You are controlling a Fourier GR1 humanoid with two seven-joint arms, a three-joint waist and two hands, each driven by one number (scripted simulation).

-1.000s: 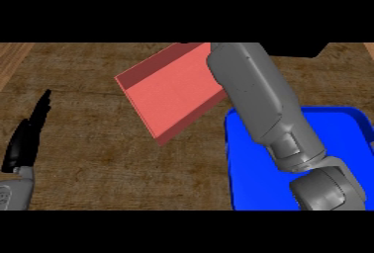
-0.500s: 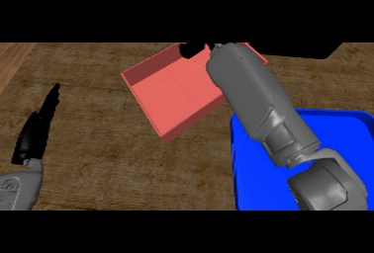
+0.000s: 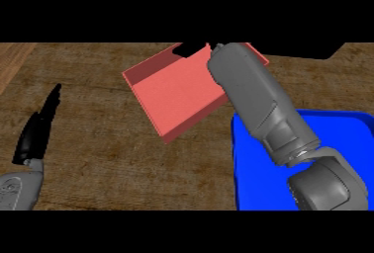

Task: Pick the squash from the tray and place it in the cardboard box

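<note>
The cardboard box, a salmon-red open box, lies tilted at the upper middle of the counter. A blue tray fills the lower right. No squash shows anywhere; my right forearm covers much of the tray and the box's right side. Only a dark bit of my right hand peeks out over the box's far edge at the top of the view. My left hand rests open at the left edge, fingers straight and pointing up, well apart from the box.
A wooden counter top lies bare between my left hand and the tray. A dark shape sits at the top right behind the box.
My right arm has stretched farther up and left over the box, so the hand's dark tip now shows at the box's far edge. My left hand has risen slightly.
</note>
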